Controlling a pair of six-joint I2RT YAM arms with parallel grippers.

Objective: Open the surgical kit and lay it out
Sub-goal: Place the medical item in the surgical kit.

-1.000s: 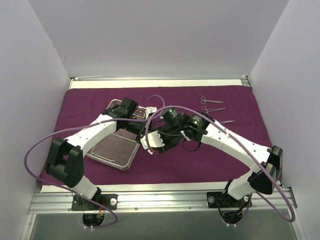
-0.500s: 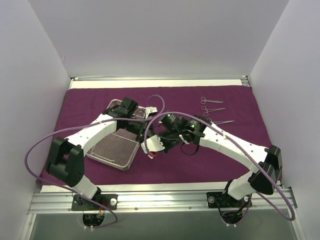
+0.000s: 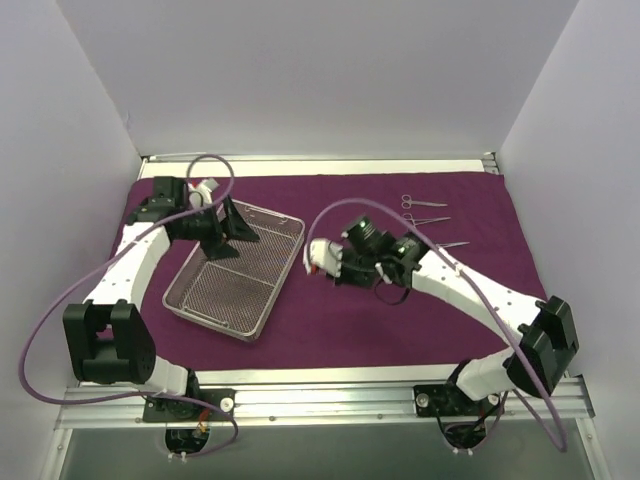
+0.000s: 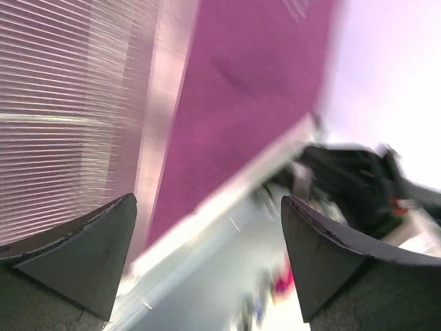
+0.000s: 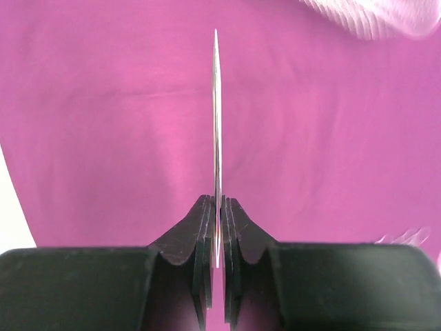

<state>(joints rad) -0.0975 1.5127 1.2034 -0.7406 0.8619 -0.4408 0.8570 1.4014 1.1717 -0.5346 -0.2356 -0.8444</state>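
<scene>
Cloth wrap [image 3: 330, 335] spread flat on table, tray [image 3: 235, 285] at 9 o'clock. Apparently three instruments [image 3: 425, 218] laid at 1 o'clock. Right gripper [image 5: 218, 227] jaws clamped on fourth instrument [image 5: 216, 138], unplaced. Left gripper [image 4: 208, 200] jaws apart.

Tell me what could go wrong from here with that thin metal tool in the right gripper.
The right gripper pinches the metal tool along a thin edge, so it may twist or slip onto the purple cloth. Setting it down beside the tools already laid out could knock them askew. The open left gripper hangs over the tray; a careless move might bump it.
</scene>
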